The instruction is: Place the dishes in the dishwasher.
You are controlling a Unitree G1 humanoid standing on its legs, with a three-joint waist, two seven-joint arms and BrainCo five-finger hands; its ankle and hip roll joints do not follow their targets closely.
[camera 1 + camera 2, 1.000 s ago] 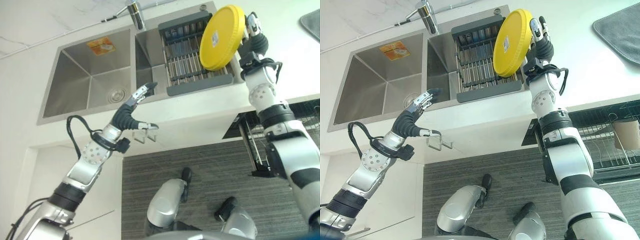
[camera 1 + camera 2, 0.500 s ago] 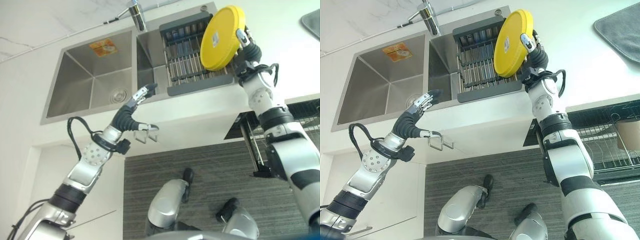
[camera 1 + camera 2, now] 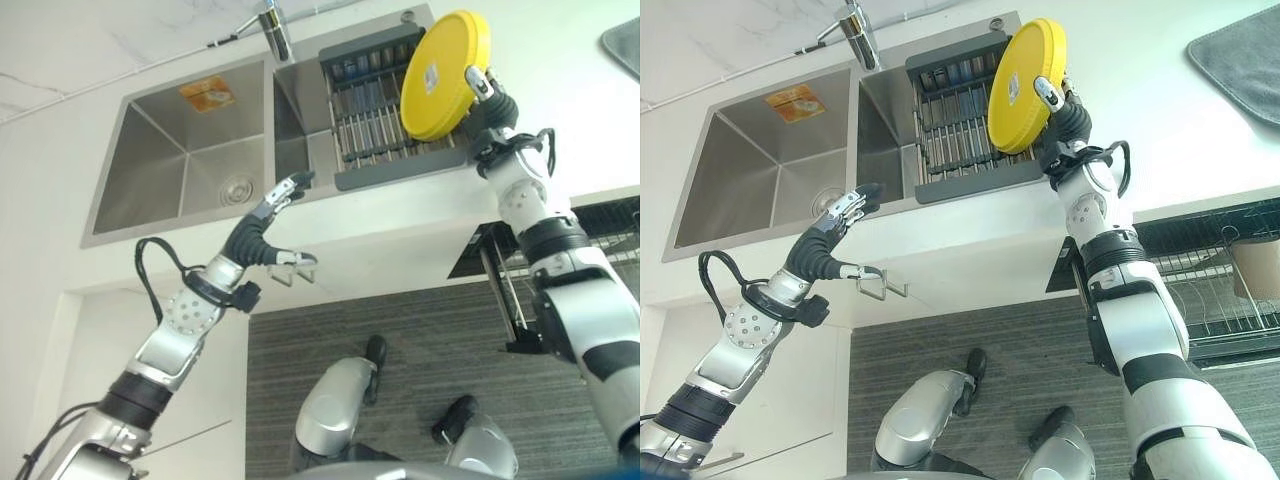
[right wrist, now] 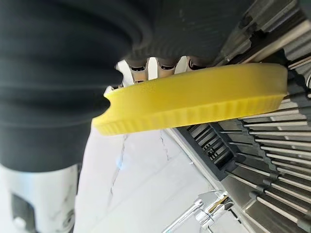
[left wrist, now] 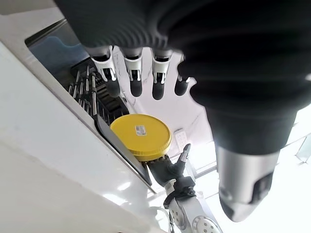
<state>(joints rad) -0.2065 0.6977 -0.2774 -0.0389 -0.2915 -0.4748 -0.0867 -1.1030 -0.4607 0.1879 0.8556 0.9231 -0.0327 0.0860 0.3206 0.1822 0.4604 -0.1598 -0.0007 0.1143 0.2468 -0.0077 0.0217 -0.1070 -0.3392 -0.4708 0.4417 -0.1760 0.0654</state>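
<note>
A round yellow plate (image 3: 440, 75) stands tilted on edge over the right end of the grey dish rack (image 3: 375, 120) that sits in the sink's right basin. My right hand (image 3: 490, 105) is open around its lower right rim, thumb on the plate's face and fingers (image 4: 167, 63) behind it. In the left wrist view the yellow plate (image 5: 141, 137) shows beyond the rack's edge. My left hand (image 3: 258, 222) hovers open by the counter's front edge, below the basins' divider, holding nothing; its fingers (image 5: 136, 82) are straight.
The steel left basin (image 3: 190, 160) has a drain and an orange sticker. A tap (image 3: 272, 28) stands behind the sink. The dishwasher's pulled-out wire rack (image 3: 1220, 290) is at lower right with a cup (image 3: 1248, 265) in it. A grey cloth (image 3: 1240, 55) lies on the counter.
My right hand has slid down along the plate's rim, and its thumb now lies on the plate's face. The plate and my left hand have hardly moved.
</note>
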